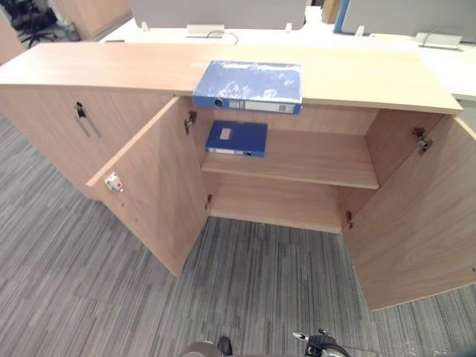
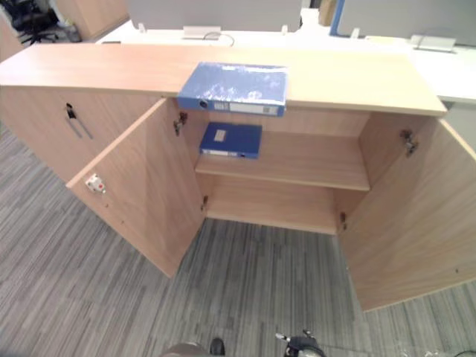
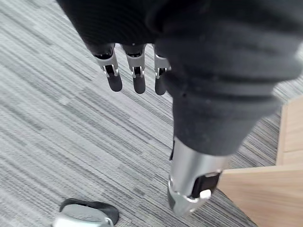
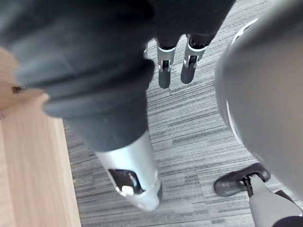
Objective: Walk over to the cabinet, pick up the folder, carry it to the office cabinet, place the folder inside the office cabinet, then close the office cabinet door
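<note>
Folder [image 1: 249,84] is shown flat on the cabinet top [image 1: 111,67], its spine overhanging the open compartment and its long axis running left to right. A 2nd blue folder [image 1: 236,138] is seen on the shelf [image 1: 312,160]. Left hand [image 3: 138,78] and right hand [image 4: 164,74] are hung over the carpet [image 1: 59,282], fingers straight and empty. The folder is judged ahead and above, about midway between the 2 hands.

Silver fingers [image 3: 138,78] — dark ribbed cover [image 3: 227,71]

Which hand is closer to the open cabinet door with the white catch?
Left. The left hand hangs over the carpet with wood, likely that door, close beside it. The right hand hangs by the other open door, across the opening.
</note>
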`<state>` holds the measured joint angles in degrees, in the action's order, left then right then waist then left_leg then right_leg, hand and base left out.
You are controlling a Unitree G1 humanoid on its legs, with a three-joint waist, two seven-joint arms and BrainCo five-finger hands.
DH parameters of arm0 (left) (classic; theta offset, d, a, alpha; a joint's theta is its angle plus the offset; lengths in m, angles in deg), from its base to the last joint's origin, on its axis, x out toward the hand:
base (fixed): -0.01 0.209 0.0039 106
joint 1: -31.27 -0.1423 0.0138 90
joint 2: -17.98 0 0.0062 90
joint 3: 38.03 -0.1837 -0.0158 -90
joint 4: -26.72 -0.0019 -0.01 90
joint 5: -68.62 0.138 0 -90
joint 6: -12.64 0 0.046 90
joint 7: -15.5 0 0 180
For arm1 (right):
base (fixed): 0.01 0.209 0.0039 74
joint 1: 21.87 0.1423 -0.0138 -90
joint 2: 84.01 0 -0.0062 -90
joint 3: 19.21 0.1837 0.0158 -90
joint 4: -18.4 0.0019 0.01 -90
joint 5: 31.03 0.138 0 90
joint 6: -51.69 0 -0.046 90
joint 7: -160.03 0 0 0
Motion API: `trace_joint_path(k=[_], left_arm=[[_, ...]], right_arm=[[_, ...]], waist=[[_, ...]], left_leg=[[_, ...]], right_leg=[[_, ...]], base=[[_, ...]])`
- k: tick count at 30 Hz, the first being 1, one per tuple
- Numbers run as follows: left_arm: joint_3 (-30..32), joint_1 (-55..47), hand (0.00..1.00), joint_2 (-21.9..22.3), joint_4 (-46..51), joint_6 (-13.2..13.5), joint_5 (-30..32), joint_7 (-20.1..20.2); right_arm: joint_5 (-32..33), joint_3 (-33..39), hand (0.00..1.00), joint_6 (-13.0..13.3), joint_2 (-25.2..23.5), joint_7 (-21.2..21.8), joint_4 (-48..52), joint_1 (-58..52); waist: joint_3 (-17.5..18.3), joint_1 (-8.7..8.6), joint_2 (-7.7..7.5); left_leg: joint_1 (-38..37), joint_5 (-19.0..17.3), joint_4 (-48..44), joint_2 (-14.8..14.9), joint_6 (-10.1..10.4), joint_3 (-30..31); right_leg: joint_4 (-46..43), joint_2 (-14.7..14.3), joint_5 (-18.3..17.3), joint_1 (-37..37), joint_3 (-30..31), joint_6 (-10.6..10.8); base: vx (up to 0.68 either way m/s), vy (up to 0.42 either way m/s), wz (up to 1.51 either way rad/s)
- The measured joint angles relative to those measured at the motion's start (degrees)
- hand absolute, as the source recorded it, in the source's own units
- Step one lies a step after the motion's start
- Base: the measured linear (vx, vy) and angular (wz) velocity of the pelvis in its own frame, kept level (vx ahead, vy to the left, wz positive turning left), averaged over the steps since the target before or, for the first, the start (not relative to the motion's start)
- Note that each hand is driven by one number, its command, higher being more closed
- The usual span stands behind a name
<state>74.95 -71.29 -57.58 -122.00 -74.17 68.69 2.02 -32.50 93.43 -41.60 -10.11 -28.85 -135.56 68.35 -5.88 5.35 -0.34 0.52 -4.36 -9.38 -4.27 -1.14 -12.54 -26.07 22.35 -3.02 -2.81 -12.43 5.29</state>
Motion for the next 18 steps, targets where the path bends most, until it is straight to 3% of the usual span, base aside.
trace_joint_path(k=[1,2,3,4,7,8,9,10,12,13,15,17,18], left_arm=[[0.06,-0.01,0.00,0.04,-0.03,-0.04,0.00,0.14],[0.05,0.00,0.00,0.05,-0.02,-0.05,0.00,0.21],[0.03,0.01,0.00,0.04,-0.02,-0.05,-0.01,0.21],[-0.01,0.00,0.00,0.01,-0.14,-0.09,-0.05,0.21],[-0.11,0.06,0.00,0.07,-0.27,-0.43,-0.10,0.18],[-0.07,-0.02,0.00,0.07,-0.27,-0.43,-0.10,0.19],[0.08,-0.30,0.00,-0.02,-0.26,-0.44,-0.10,0.19],[0.47,0.04,0.00,0.19,-0.30,-0.49,-0.12,0.18],[1.92,-0.17,0.00,1.81,0.44,-0.40,-0.15,0.11],[4.54,-0.17,0.00,2.73,1.09,-0.49,-0.15,0.04],[5.60,-0.30,0.00,3.24,1.90,-0.53,-0.69,0.00],[7.32,-0.58,0.00,4.00,3.19,-0.53,-1.38,-0.02],[8.18,-0.42,0.00,4.34,3.29,-0.55,-2.41,-0.03]], right_arm=[[0.00,0.02,0.00,0.00,0.06,0.00,0.07,-0.04],[0.00,-0.16,0.00,0.04,0.07,0.00,0.08,0.23],[0.00,-0.17,0.00,0.04,0.08,0.00,0.08,0.29],[0.00,-0.20,0.00,0.09,0.17,0.01,0.11,0.53],[0.01,-0.26,0.00,0.12,1.03,0.01,0.15,0.21],[0.11,-0.18,0.00,0.12,1.02,0.01,0.24,-0.08],[0.17,-0.18,0.00,0.12,1.07,-0.03,0.73,-0.48],[0.34,0.18,0.00,0.33,1.38,-0.03,1.39,-1.30],[0.30,0.91,0.00,0.44,1.75,-0.02,1.58,-1.61],[0.29,0.97,0.00,0.58,0.87,-0.01,2.55,-1.98],[0.59,1.22,0.00,0.60,0.56,-0.11,2.81,-2.56],[1.01,2.58,0.00,0.61,-0.27,-0.34,3.55,-3.42],[1.48,2.61,0.00,0.61,-0.24,-0.35,3.51,-3.52]], waist=[[0.04,-0.38,0.13],[0.07,-0.74,0.25],[0.05,-0.84,0.29],[-0.05,-1.36,0.41],[-0.74,-2.01,0.53],[-0.99,-2.21,0.45],[-1.13,-2.82,0.09],[-1.60,-3.29,-0.62],[-1.19,-3.35,0.74],[-1.19,-3.37,0.76],[-1.20,-3.29,0.72],[-1.00,-3.04,0.82],[-1.02,-2.73,0.98]], left_leg=[[-1.71,0.20,1.53,0.07,-0.58,-0.27],[-2.84,0.44,3.45,0.64,-1.67,-0.03],[-2.91,0.57,3.75,0.81,-1.94,0.01],[-2.91,-0.14,4.35,1.62,-2.65,0.18],[-4.78,-0.32,5.73,2.93,-2.48,0.85],[-5.36,-0.35,6.13,2.89,-2.42,0.95],[-5.79,-0.43,6.25,2.21,-2.17,1.95],[-6.14,-0.39,6.13,0.92,-1.86,3.94],[-6.70,-0.61,6.41,1.28,-0.38,5.74],[-5.89,-1.19,4.96,2.57,1.24,7.09],[-4.48,-2.66,1.08,4.84,2.56,7.72],[0.89,-7.88,-14.06,8.67,5.57,8.54],[6.02,-9.46,-26.80,11.05,7.76,8.45]], right_leg=[[-2.50,0.48,-0.67,0.38,-2.77,-1.13],[-4.93,-0.65,-3.89,2.16,-4.72,-0.85],[-5.34,-1.21,-4.77,2.73,-4.94,-0.61],[-6.48,-3.56,-7.56,5.16,-5.81,-0.62],[-6.12,-8.92,-9.36,9.78,-9.43,-1.06],[-5.60,-9.46,-9.33,10.47,-9.74,-1.10],[-2.17,-10.19,-8.75,10.99,-9.53,-2.01],[-0.12,-9.74,-7.79,10.76,-9.63,-6.49],[0.13,-10.19,-9.97,10.72,-11.01,-5.96],[0.78,-11.33,-11.22,9.95,-12.92,-6.60],[3.12,-13.58,-11.56,7.89,-14.35,-6.89],[7.08,-17.41,-11.32,4.11,-16.02,-6.64],[8.31,-19.27,-10.61,2.39,-16.42,-8.14]], base=[[0.04,0.079,-0.20],[0.03,0.045,-0.17],[-0.02,-0.020,-0.13],[-0.04,-0.051,-0.09],[-0.04,-0.116,-0.02],[0.00,-0.164,0.25],[0.01,-0.190,0.46],[0.05,-0.201,0.48],[0.12,-0.193,0.32],[0.14,-0.200,0.29],[0.16,-0.287,0.32],[0.24,-0.254,0.28],[0.31,-0.191,0.01]])
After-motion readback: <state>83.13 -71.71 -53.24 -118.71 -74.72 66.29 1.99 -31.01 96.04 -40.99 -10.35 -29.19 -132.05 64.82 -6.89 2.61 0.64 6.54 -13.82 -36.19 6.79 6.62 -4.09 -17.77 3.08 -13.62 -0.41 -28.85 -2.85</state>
